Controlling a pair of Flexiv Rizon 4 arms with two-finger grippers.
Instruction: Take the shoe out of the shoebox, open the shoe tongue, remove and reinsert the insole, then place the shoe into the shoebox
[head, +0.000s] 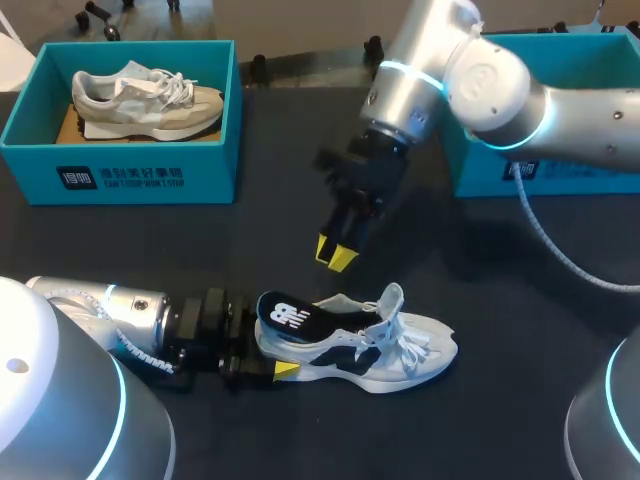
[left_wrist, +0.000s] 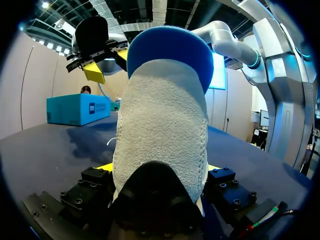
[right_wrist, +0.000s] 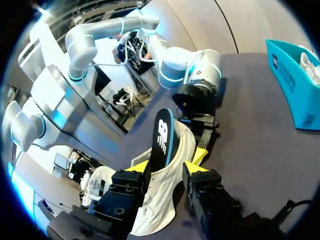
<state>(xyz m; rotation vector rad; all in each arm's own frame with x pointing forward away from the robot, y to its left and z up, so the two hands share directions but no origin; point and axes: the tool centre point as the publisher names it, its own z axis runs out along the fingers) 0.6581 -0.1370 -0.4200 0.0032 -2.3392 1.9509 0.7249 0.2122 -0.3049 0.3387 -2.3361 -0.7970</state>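
Observation:
A white shoe (head: 390, 350) stands upright on the dark table, toe to the right. Its black insole (head: 292, 318) with a blue edge sticks up out of the heel opening. My left gripper (head: 272, 350) comes in low from the left, and its fingers press the heel (left_wrist: 160, 145) from both sides. My right gripper (head: 337, 253) hangs open above the heel, clear of the insole. In the right wrist view the insole (right_wrist: 162, 137) stands just ahead of the right gripper (right_wrist: 166, 167), with nothing between its fingers.
A teal shoebox (head: 120, 175) at the back left holds a second, beige shoe (head: 145, 100). Another teal shoebox (head: 560, 170) stands at the back right, partly behind my right arm. A grey cable (head: 560, 250) trails from that arm over the table.

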